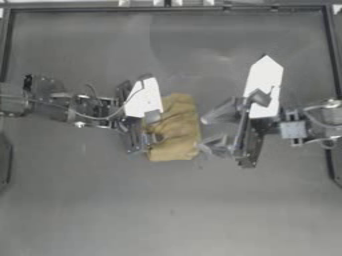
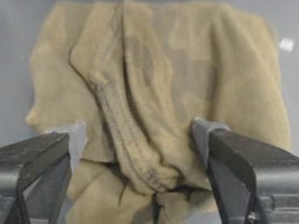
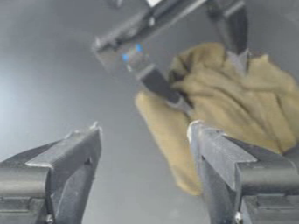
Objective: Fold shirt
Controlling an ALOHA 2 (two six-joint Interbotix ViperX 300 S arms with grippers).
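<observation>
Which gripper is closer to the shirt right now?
Left. The left gripper sits over the shirt at its left edge, jaws open astride a bunched fold. The right gripper is just off the shirt's right edge, jaws open, one fingertip beside the cloth.

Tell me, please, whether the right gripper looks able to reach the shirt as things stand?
Probably yes: the right gripper is open beside the bunched shirt, with nothing between them. The left gripper is open over the opposite edge.

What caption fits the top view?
Both open end effectors, left and right, flank a bunched tan shirt on the dark table.
</observation>
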